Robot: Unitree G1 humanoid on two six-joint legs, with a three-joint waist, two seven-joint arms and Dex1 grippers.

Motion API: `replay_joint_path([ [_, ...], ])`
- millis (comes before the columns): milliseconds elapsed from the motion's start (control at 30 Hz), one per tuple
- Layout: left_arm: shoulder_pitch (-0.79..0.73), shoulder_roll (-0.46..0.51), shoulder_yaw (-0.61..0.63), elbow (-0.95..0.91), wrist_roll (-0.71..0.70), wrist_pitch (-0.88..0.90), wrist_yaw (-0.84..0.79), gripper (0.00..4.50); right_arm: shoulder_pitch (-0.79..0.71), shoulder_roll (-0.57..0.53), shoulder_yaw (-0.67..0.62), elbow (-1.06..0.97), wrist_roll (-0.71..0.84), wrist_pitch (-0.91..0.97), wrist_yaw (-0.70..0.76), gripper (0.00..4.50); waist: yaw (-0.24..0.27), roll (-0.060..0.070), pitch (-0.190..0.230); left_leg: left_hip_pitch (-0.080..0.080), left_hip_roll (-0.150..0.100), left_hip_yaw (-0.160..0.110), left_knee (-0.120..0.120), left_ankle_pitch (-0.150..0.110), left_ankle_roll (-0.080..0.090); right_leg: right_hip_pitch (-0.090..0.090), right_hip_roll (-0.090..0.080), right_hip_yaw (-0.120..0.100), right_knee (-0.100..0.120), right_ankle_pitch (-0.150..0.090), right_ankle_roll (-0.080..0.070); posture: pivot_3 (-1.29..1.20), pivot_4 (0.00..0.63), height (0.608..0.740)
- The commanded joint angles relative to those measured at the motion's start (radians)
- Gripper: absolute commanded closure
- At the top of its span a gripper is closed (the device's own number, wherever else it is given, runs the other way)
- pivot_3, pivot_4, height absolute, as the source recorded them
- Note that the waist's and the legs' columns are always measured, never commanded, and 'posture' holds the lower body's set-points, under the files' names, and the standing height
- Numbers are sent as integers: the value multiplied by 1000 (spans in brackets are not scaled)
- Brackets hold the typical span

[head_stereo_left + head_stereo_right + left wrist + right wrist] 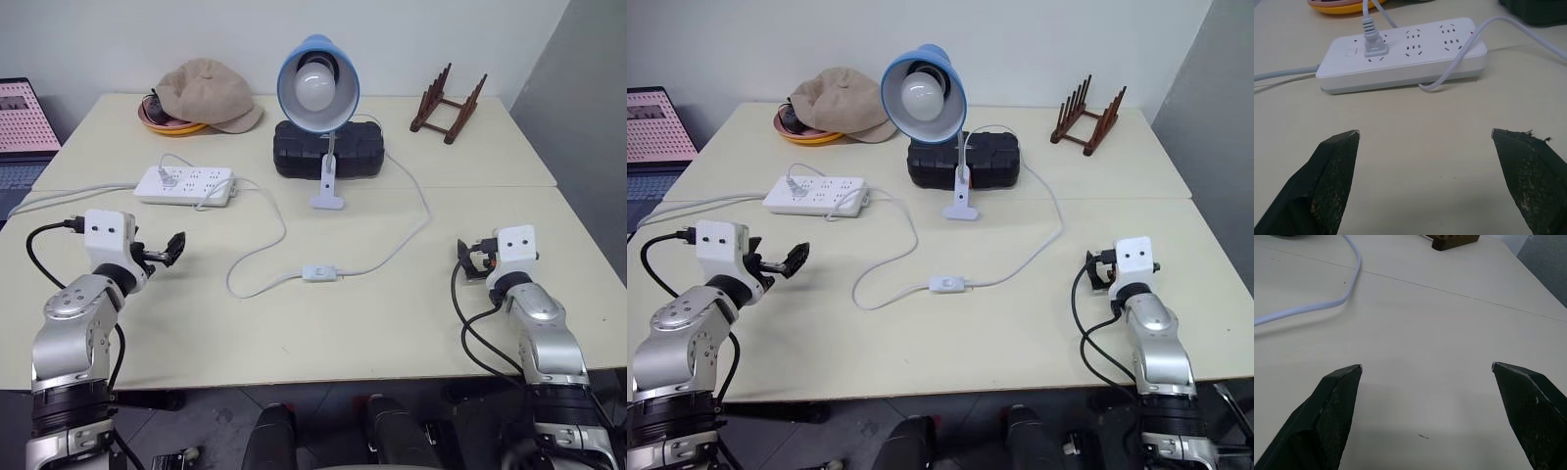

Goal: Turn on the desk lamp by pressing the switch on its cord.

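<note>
The desk lamp [317, 83], with a light-blue shade and a round white unlit bulb, stands at the middle back of the table on a white base [327, 199]. Its thin white cord [416, 227] loops forward to the small white switch [319, 272] lying at the table's centre. My left gripper [167, 251] hovers open over the left side of the table, well left of the switch, its fingers [1334, 171] pointing at the power strip. On the right side my right gripper [474, 258] is also open, with nothing between its fingers [1334, 406], and the cord [1312, 306] lies ahead of it.
A white power strip [186, 185] with one plug in it lies at the back left. Behind the lamp sits a black case [328, 149]. A tan cap [208, 95] covers an orange dish at the far left, and a wooden rack [449, 103] stands at the far right.
</note>
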Motion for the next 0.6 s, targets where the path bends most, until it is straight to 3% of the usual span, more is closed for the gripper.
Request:
replay_joint_path([
  [33, 17, 23, 37, -65, -26, 7, -19, 0, -16, -14, 0, -24, -5, -20, 12, 38, 0, 0, 0, 0, 0, 0, 0, 0, 0, 0, 0, 0, 0, 0, 0, 0, 150, 740],
  [200, 36, 30, 34, -94, -51, 20, -57, 0, -25, -43, 9, -17, 1, -35, 62, 38, 0, 0, 0, 0, 0, 0, 0, 0, 0, 0, 0, 0, 0, 0, 0, 0, 150, 740],
  [267, 36, 70, 23, -114, -77, 48, -125, 0, -41, -82, 23, -36, 25, -35, 146, 38, 0, 0, 0, 0, 0, 0, 0, 0, 0, 0, 0, 0, 0, 0, -1, 0, 150, 740],
  [600, 7, 376, -69, -257, -236, 146, -582, 0, -150, -370, 209, -159, 236, 37, 826, 38, 0, 1, 1, 0, 0, 0, -1, 0, 0, -1, 0, -1, -1, -2, -3, 0, 150, 740],
])
